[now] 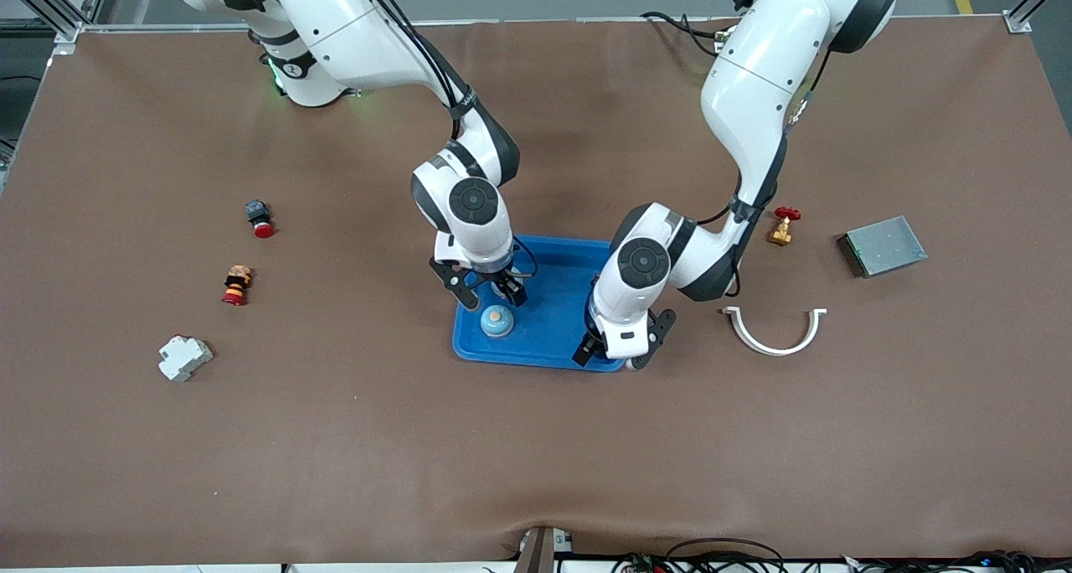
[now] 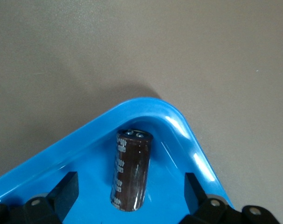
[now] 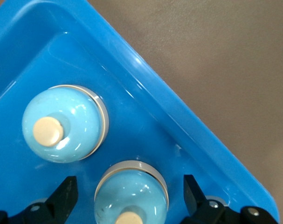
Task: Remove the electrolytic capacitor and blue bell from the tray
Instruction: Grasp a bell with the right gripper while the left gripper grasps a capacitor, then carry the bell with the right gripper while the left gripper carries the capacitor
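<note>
A blue tray (image 1: pixel 548 338) lies mid-table. My left gripper (image 1: pixel 615 357) is open, low over the tray's corner that is nearer the front camera and toward the left arm's end. In the left wrist view a dark brown capacitor (image 2: pixel 132 172) lies in that corner (image 2: pixel 178 123) between the spread fingers (image 2: pixel 64 191), touching neither. My right gripper (image 1: pixel 492 295) is open over the tray's other end. Two light-blue bells stand there: one (image 3: pixel 132 193) between the fingers (image 3: pixel 66 193), untouched, one (image 3: pixel 64 123) beside it, which also shows in the front view (image 1: pixel 496 322).
Toward the right arm's end lie a black-and-red button (image 1: pixel 260 219), a red-and-orange part (image 1: pixel 237 285) and a white breaker (image 1: pixel 184 358). Toward the left arm's end lie a white curved clip (image 1: pixel 775 330), a brass valve with a red handle (image 1: pixel 783 225) and a grey metal box (image 1: pixel 883 245).
</note>
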### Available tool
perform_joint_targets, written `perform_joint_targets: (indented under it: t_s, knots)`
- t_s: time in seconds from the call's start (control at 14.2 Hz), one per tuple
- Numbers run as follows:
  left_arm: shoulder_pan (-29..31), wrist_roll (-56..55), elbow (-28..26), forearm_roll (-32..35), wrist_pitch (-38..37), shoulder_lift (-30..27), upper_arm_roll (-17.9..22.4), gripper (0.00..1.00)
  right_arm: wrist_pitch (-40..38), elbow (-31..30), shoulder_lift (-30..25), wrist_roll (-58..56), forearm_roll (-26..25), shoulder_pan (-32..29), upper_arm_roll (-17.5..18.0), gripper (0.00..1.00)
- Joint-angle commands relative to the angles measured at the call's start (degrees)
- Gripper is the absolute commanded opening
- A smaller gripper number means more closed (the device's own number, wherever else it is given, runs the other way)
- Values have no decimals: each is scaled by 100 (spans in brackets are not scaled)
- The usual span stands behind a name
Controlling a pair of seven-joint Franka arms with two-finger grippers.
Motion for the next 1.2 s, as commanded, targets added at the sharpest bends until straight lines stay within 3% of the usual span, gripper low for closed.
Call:
perform_joint_targets:
  t_s: [0.0,0.21,0.28,0.35,0.42,0.49,0.92,1.13]
  knots:
    - [-73,-181,82,129,204,69,63,92,84,89,79,263,-94,85,-35,100]
    - [-73,-181,82,120,248,69,63,50,84,106,96,272,-94,129,-35,100]
    - [-73,-181,82,120,249,69,72,38,84,106,105,272,-103,156,-44,93]
    - [-73,-181,82,120,249,69,63,26,84,115,114,264,-155,182,-35,66]
    - [-73,-181,82,120,240,69,72,15,84,124,114,264,-234,182,-35,33]
    - [-73,-181,82,120,248,69,72,13,84,133,114,264,-218,173,-35,0]
    - [-20,-181,82,120,143,-194,72,10,-39,291,-26,193,-138,94,-9,0]
    - [59,-137,143,111,-348,-484,72,10,-704,309,-429,-51,-130,-2,9,0]
